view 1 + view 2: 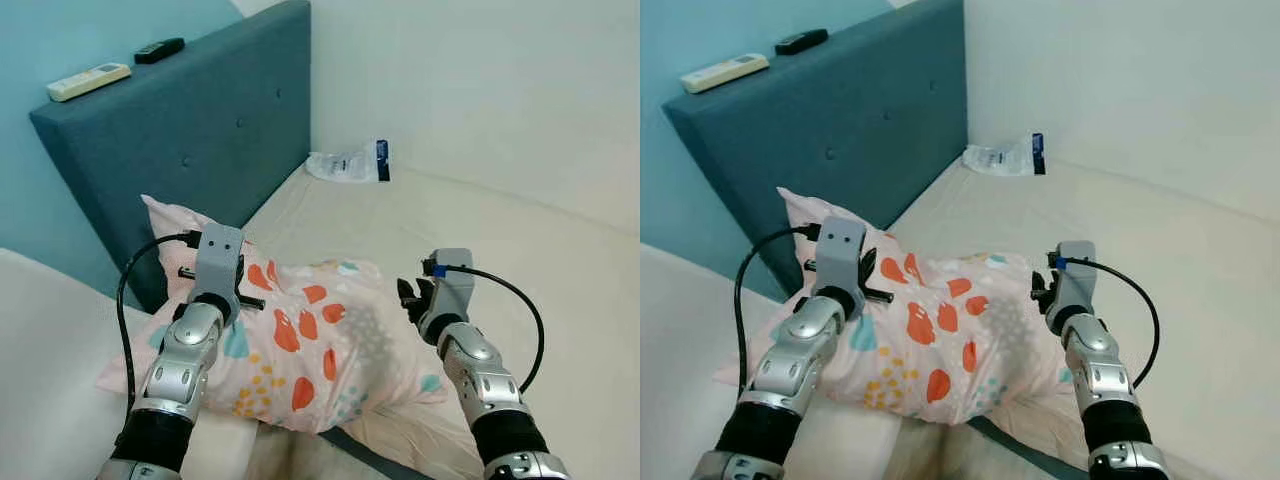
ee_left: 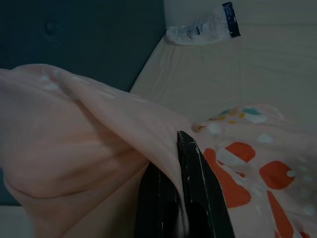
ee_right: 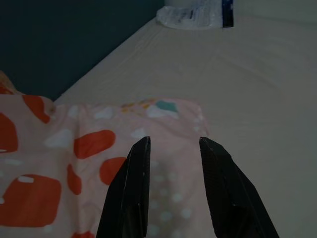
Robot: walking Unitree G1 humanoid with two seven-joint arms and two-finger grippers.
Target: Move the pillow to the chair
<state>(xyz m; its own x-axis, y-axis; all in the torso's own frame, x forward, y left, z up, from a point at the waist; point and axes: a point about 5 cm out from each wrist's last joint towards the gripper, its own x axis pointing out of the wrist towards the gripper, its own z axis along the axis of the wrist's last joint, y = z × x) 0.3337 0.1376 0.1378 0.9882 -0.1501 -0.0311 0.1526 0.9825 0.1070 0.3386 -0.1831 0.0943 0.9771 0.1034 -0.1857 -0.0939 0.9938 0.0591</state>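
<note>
From the head camera you see the pillow [image 1: 300,350] lying on the bed [image 1: 520,250], close to the blue headboard [image 1: 200,130], with one corner hanging past the bed's near edge. It is soft and puffy, pale pink with orange, teal and yellow spots. Your left gripper [image 1: 235,290] sits at the pillow's far left corner, and your right gripper [image 1: 410,298] is over its right edge. On top of the headboard lie a white remote [image 1: 88,81] and a black remote [image 1: 159,49], both long and flat. A crinkly plastic bag [image 1: 348,164] rests in the far corner of the bed by the wall. The other head camera shows the same things, and here you see a smooth cream surface [image 1: 680,330] low on the left, beside the pillow. The left wrist camera shows you what the head cannot: the black fingers [image 2: 190,198] are pressed together with a fold of pink pillow cloth pinched between them, and the cloth bunches up in wrinkles there. The right wrist camera shows its two fingers [image 3: 133,188] spread apart above the pillow's flat corner, holding nothing, with the smooth sheet beyond.
</note>
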